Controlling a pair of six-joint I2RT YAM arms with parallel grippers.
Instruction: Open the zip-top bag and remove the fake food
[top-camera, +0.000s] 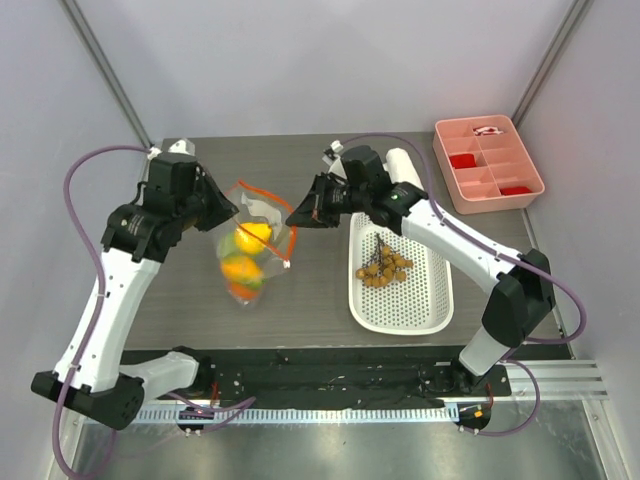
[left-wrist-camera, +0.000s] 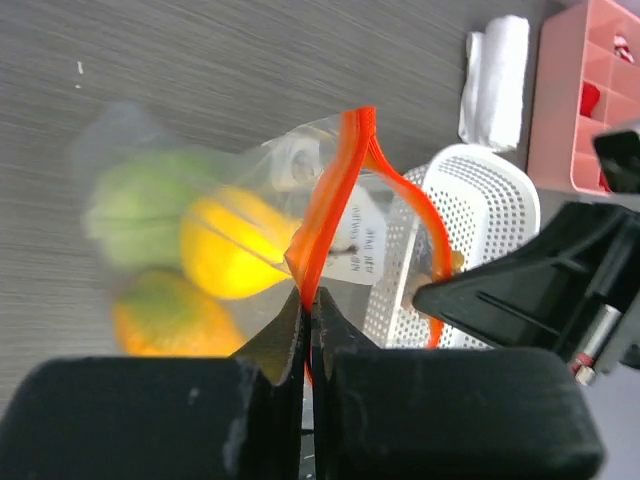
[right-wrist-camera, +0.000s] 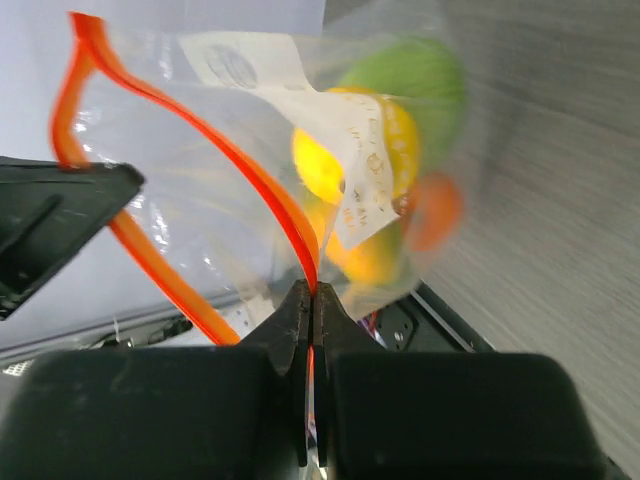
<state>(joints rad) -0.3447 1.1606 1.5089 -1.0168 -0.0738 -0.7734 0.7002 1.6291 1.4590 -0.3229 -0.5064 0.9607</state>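
Top view: two white-and-black robot arms meet over a dark grey worktop (top-camera: 320, 290). Between them a clear, crinkly plastic zip-top bag (top-camera: 262, 215) appears to hang, its orange-red zip strip (top-camera: 258, 189) spread into an open loop. The left tool (top-camera: 232, 212) pinches one lip of the strip and the right tool (top-camera: 292, 220) pinches the opposite lip. Each is fully closed on it. Holding opposite lips looks meant to pull the mouth wide. The plastic fake food (top-camera: 245, 262), yellow and orange fruit, sags in the bag's bottom, below and between both tools. Beside the right tool's arm, a white perforated plastic basket (top-camera: 400, 310) holds a bunch of small brown grapes (top-camera: 383, 268). A pink compartment tray (top-camera: 500, 175) sits further out.

Left wrist view: the jaws are pressed together with the strip clamped between them. The bag extends straight ahead of the tips. A yellow lemon (left-wrist-camera: 235, 250), a green fruit (left-wrist-camera: 150, 205) and an orange fruit (left-wrist-camera: 170, 320) blur off to the tool's left. The right tool shows as a black wedge at the far lip.

Right wrist view: the jaws are shut on the strip. The bag rises ahead, and its fruit lies ahead and to the right behind a white paper label (right-wrist-camera: 345, 150).
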